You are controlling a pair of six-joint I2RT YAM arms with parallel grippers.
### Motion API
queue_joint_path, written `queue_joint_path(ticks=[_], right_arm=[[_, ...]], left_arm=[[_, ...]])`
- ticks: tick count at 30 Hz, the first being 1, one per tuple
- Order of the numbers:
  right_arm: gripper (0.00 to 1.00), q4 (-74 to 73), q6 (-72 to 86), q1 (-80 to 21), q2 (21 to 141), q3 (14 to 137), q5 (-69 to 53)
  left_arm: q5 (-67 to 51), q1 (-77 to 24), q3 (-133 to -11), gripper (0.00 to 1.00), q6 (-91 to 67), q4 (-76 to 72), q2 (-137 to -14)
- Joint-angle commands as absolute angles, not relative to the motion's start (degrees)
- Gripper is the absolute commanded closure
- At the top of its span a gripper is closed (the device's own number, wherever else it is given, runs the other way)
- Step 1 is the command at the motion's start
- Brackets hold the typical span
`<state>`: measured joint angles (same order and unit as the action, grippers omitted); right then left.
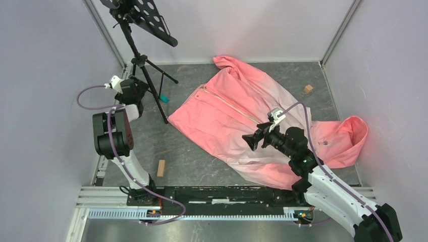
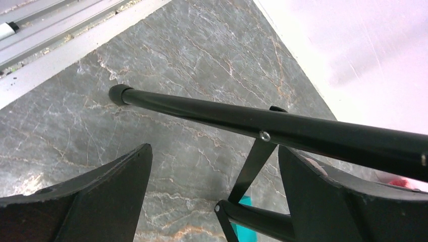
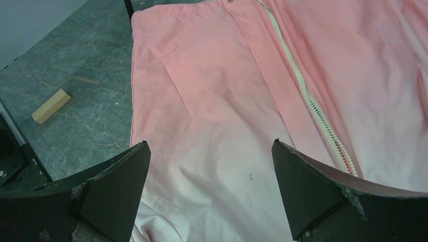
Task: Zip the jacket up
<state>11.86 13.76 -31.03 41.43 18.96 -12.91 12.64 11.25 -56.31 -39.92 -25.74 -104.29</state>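
The jacket [image 1: 237, 126] lies spread on the grey table, salmon pink fading to whitish at its near end, with the hood [image 1: 348, 138] at the right. Its pale zipper [image 1: 229, 104] runs diagonally down the front and also shows in the right wrist view [image 3: 308, 101]. My right gripper [image 1: 251, 141] hovers open and empty above the whitish part of the jacket [image 3: 212, 116], just left of the zipper. My left gripper [image 1: 140, 93] is open and empty at the far left, beside a black tripod leg [image 2: 262, 121], away from the jacket.
A black music stand on a tripod [image 1: 144, 58] stands at the back left, a teal piece [image 1: 164, 98] by its legs. Wooden blocks lie at the front left [image 1: 161, 168] and back right [image 1: 308, 89]. White walls enclose the table.
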Motion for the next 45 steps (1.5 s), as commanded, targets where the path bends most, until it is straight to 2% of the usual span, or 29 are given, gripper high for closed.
queue_joint_path(ticks=[1,6,12,21,27,29,30,32,38,42,45], right_arm=[[0.03,12.9,13.9,-31.1,42.4,22.2,-12.1],[0.03,14.5,14.4,-31.1,43.5,22.3,-11.8],[0.03,18.0,15.0,-31.1,46.3,22.1,-12.8],[0.03,22.6,14.7,-31.1,55.0,25.7,-14.2],[0.02,34.4,21.4,-31.2,70.5,29.1,-9.6],[0.02,37.8,25.7,-31.8,78.3,32.4,-8.7],[0.06,38.1,26.7,-32.3,82.8,35.5,-8.0],[0.07,35.9,27.5,-33.3,91.0,42.7,-6.3],[0.15,29.4,16.8,-35.3,109.9,63.7,-5.1],[0.18,23.5,8.6,-35.6,116.9,72.5,-3.8],[0.20,20.1,3.3,-35.8,121.0,77.4,-4.0]], left_arm=[[14.0,11.2,-63.2,0.00,-33.6,-23.2,-106.9],[13.9,11.2,-62.7,0.00,-33.8,-20.3,-104.8],[15.5,11.5,-54.0,0.00,-38.0,-15.4,-97.7],[17.9,11.6,-50.5,0.00,-50.9,11.2,-85.3],[18.4,11.7,-51.1,0.00,-58.6,34.5,-74.7],[12.3,11.1,-48.1,0.00,-55.9,35.1,-69.1],[10.7,10.1,-47.2,0.00,-53.6,34.8,-67.0],[8.9,8.6,-47.6,0.00,-50.3,37.9,-63.0],[-2.4,-3.7,-45.2,0.00,-39.9,33.4,-49.7],[-7.1,-12.5,-40.9,0.00,-37.2,23.8,-47.3],[-7.8,-16.8,-39.0,0.00,-37.0,14.7,-51.6]])
